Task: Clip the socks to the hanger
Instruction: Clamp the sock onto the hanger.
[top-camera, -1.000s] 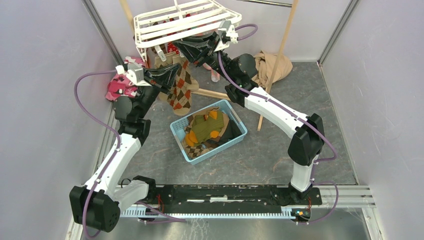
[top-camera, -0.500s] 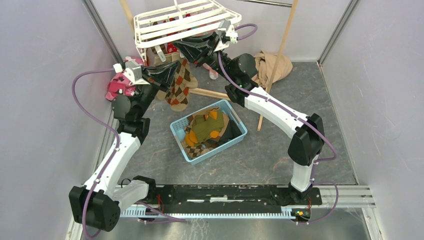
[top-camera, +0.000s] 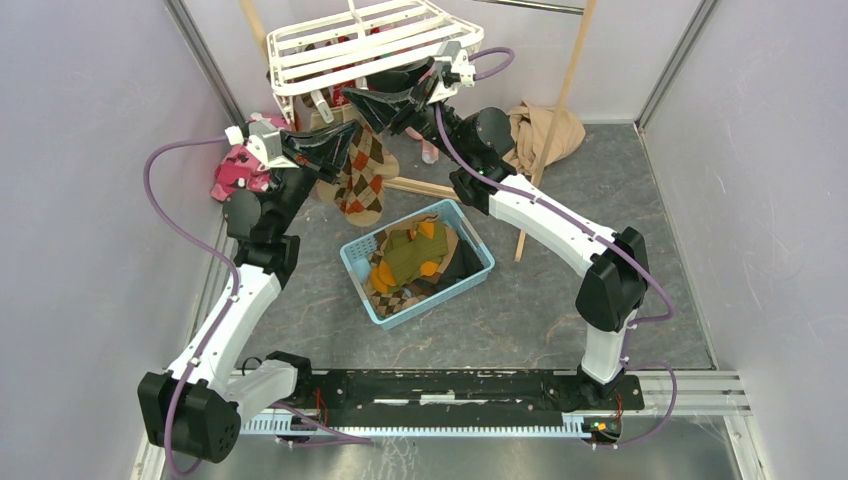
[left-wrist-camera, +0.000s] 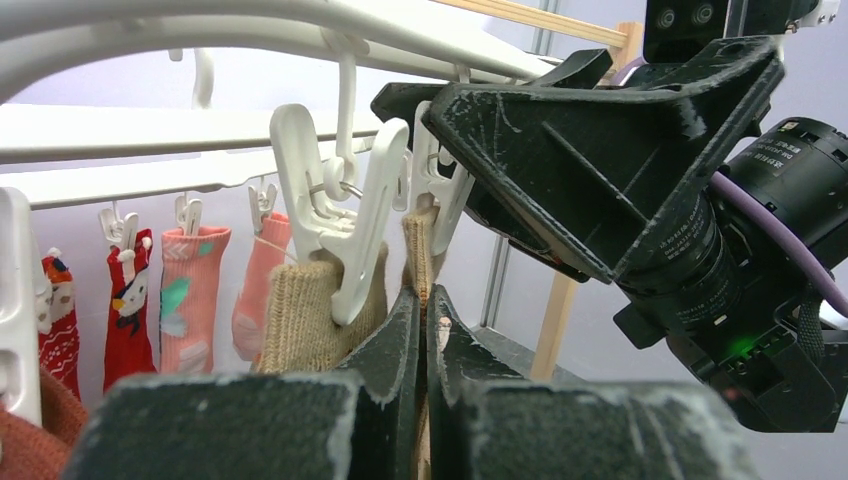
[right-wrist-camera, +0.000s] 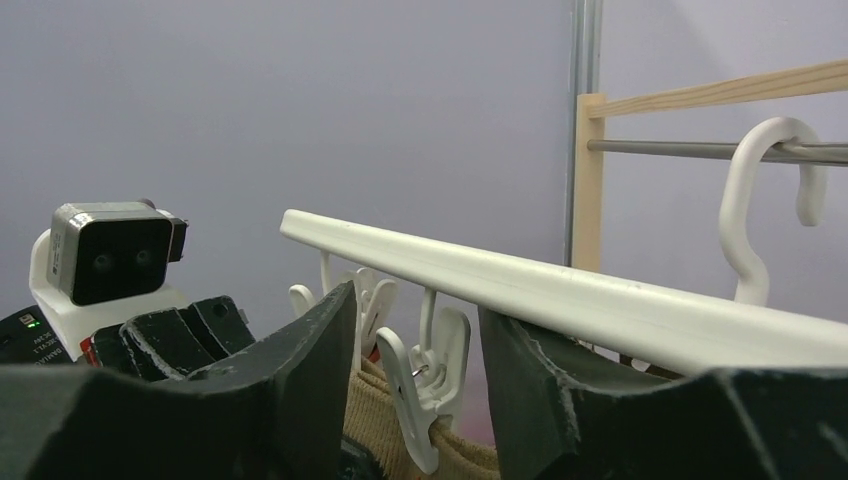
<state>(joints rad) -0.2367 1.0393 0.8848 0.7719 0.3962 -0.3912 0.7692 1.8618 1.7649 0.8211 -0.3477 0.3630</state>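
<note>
The right gripper (right-wrist-camera: 412, 340) has just let its jaws spread. They now stand apart either side of a clip (right-wrist-camera: 428, 385) that hangs between them from the hanger (right-wrist-camera: 600, 300) bar overhead. The left gripper (left-wrist-camera: 421, 320) stays pinched tight on the sock (top-camera: 360, 180), cuff raised to that clip. I'd say the clip was released to bite the cuff. More socks (top-camera: 410, 255) wait in the basket (top-camera: 357, 282) below.

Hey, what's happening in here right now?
A robot is clipping laundry to a white hanger. The left tool is shut on an argyle sock, holding its cuff up at a clip. The right tool stands open around that clip. More socks lie in the blue basket.
</note>
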